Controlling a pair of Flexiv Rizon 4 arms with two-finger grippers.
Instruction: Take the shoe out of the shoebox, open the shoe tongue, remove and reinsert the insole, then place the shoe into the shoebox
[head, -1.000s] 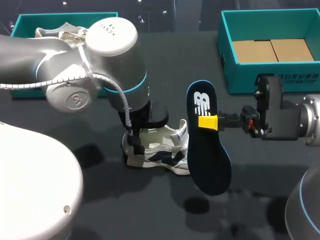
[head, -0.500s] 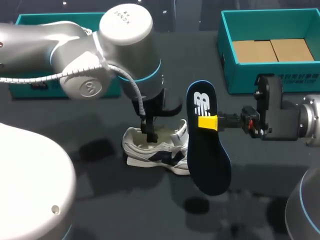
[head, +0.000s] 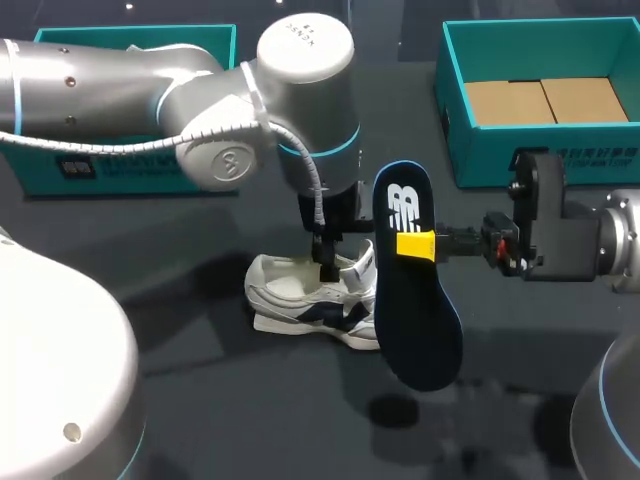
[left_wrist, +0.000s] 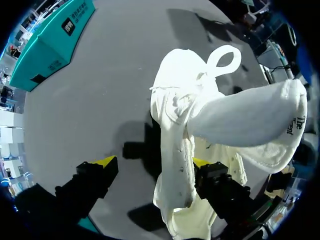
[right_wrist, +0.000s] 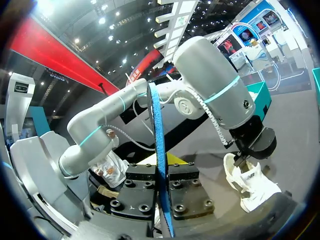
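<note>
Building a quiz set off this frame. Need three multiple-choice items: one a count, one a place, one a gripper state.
1. How many teal boxes? A) one B) two C) three
2. Where is the shoe? A) in a box B) held in the air C) on the table
3. The right gripper is: A) shut on the insole B) open C) shut on the shoe
Answers: 1 B, one at each far corner; 2 C, it lies on the dark surface; 3 A, both fingers clamp the upright insole.
</note>
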